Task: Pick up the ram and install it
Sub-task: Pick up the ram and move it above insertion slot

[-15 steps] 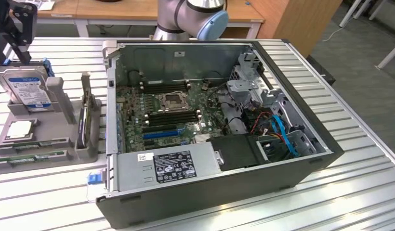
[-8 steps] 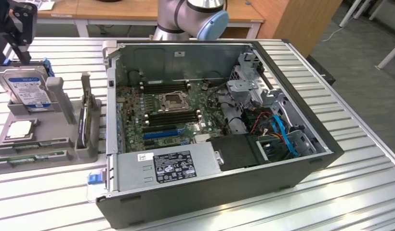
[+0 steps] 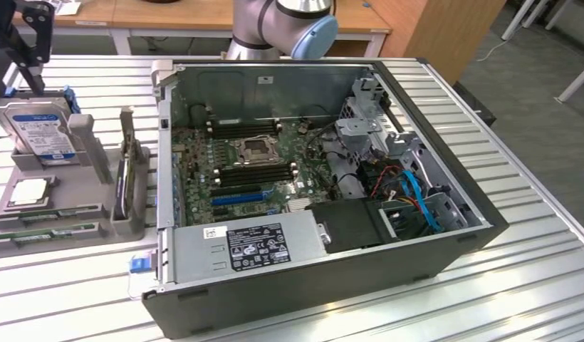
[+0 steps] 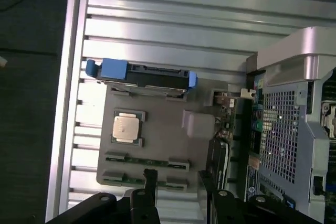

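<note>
Two ram sticks, thin and green, lie flat in grooves of a grey fixture (image 3: 87,187) at the exterior view's left: one ram stick (image 3: 56,212) and a second (image 3: 43,232) closer to the front edge. From the wrist they are the nearer ram stick (image 4: 144,160) and the other ram stick (image 4: 131,181). My gripper (image 3: 15,84) hangs open and empty high above the fixture's front part, near the ram sticks. In the wrist view the gripper (image 4: 178,182) has a black fingertip (image 4: 150,178) showing above the sticks, apart from them. The motherboard's black memory slots (image 3: 257,173) lie inside the open computer case (image 3: 444,242).
The fixture also holds a silver hard drive (image 3: 43,132) with a blue-and-white label, a processor chip (image 3: 30,191) and an upright dark card (image 3: 129,182). Blue slot strips (image 3: 240,194), cables and a power supply (image 3: 249,246) crowd the case. All stands on a slatted metal table (image 3: 64,292).
</note>
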